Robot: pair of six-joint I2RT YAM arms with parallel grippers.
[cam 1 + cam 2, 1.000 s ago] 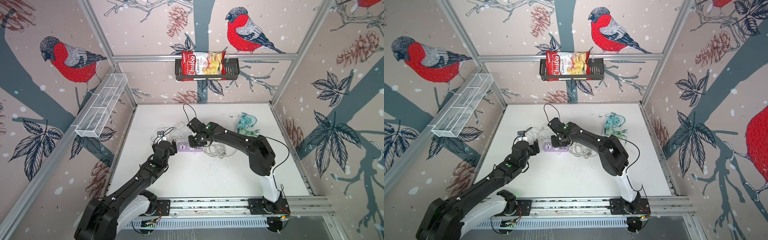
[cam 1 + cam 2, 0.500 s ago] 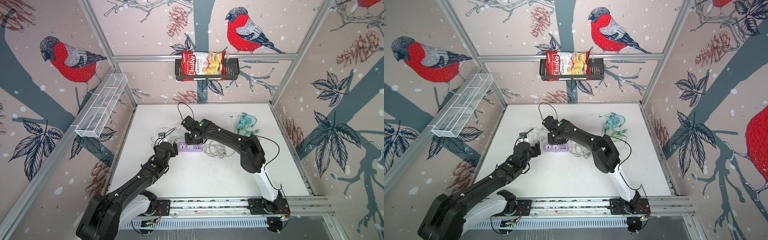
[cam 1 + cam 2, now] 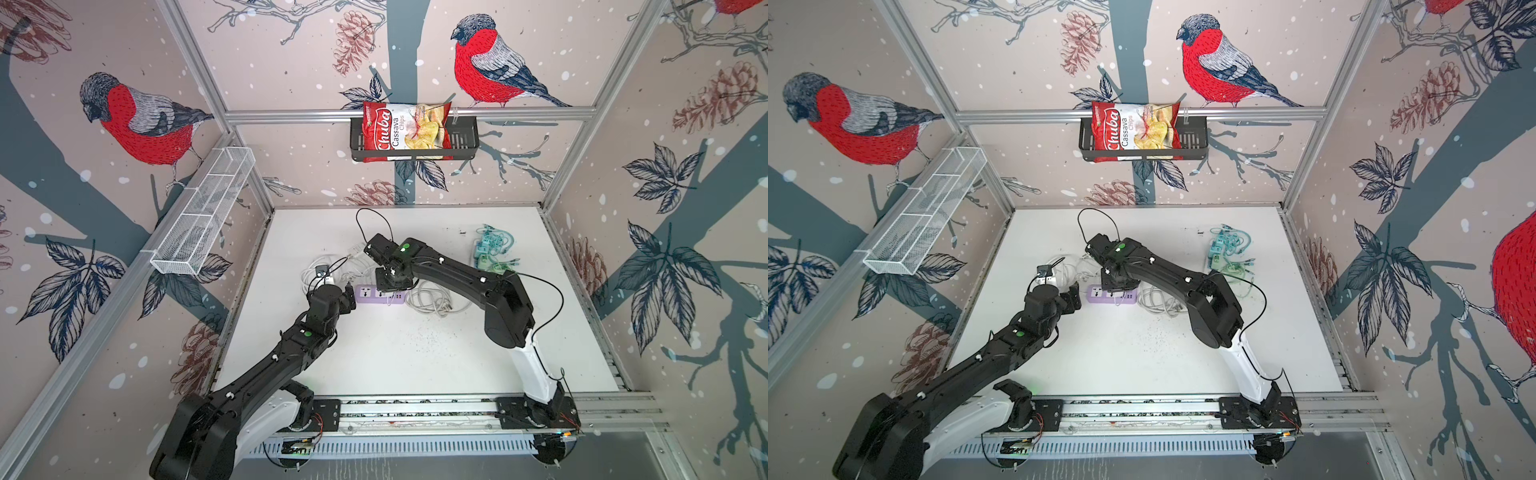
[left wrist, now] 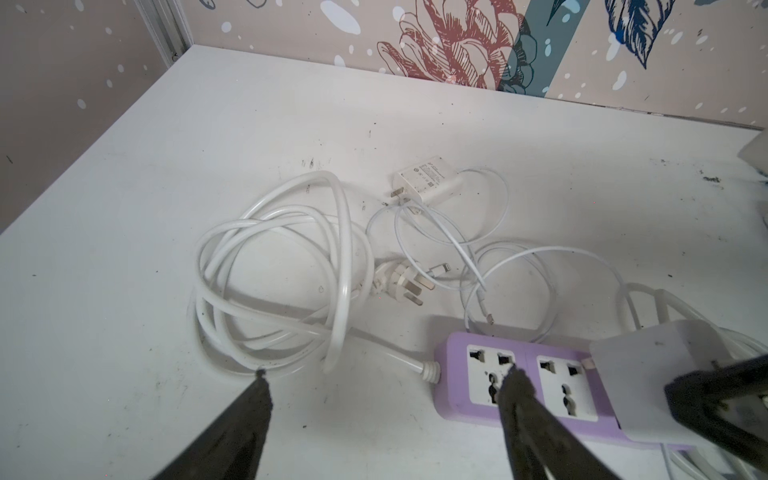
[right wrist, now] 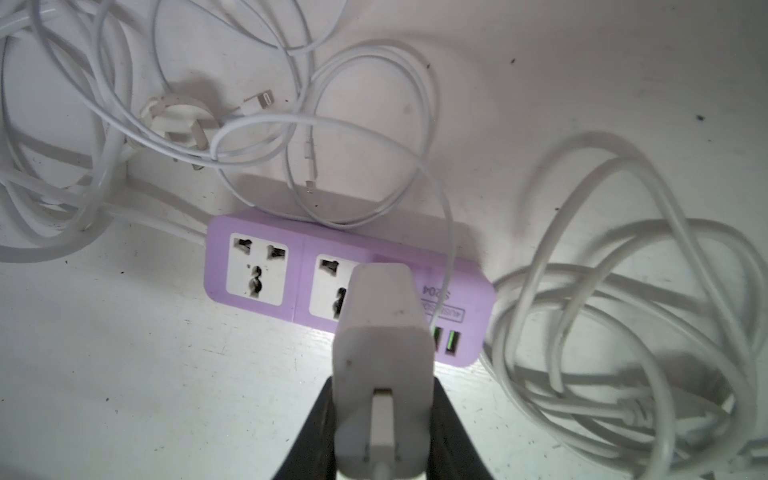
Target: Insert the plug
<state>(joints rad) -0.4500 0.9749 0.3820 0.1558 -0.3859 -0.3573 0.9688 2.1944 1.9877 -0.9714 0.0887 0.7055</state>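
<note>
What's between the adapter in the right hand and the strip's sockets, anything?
Nothing visible covers either socket of the purple strip. The white adapter, gripped by the right hand, hangs above the strip's USB-port end. A thin white cable crosses that end, clear of the sockets; the open left hand sits near the cord end.

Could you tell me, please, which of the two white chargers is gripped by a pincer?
The charger over the purple power strip, clamped in the right pincer; the other charger lies loose on the table beyond the strip.
</note>
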